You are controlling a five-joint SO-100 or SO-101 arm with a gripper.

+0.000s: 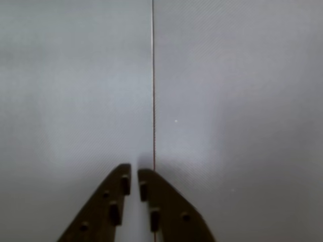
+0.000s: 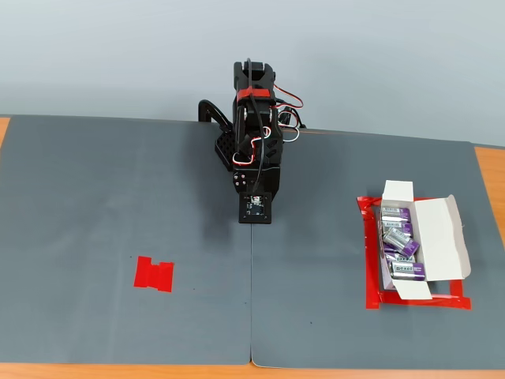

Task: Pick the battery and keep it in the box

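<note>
Pincer (image 1: pixel 134 174) in wrist view — two dark fingers nearly together, narrow slit between tips, nothing held. Below it bare grey mat (image 1: pixel 227 101), thin seam (image 1: pixel 153 75) running straight up from tips. Fixed view: black arm (image 2: pixel 254 150) folded at rear centre of tabletop (image 2: pixel 489 170), pincer itself hidden under it. Red tape mark (image 2: pixel 155 273) on mat to left, no battery on it. Box (image 2: pixel 438 237) well apart to right, flaps open, inside red tape frame (image 2: pixel 371 260) — batteries (image 2: pixel 401 245) lying within.
</note>
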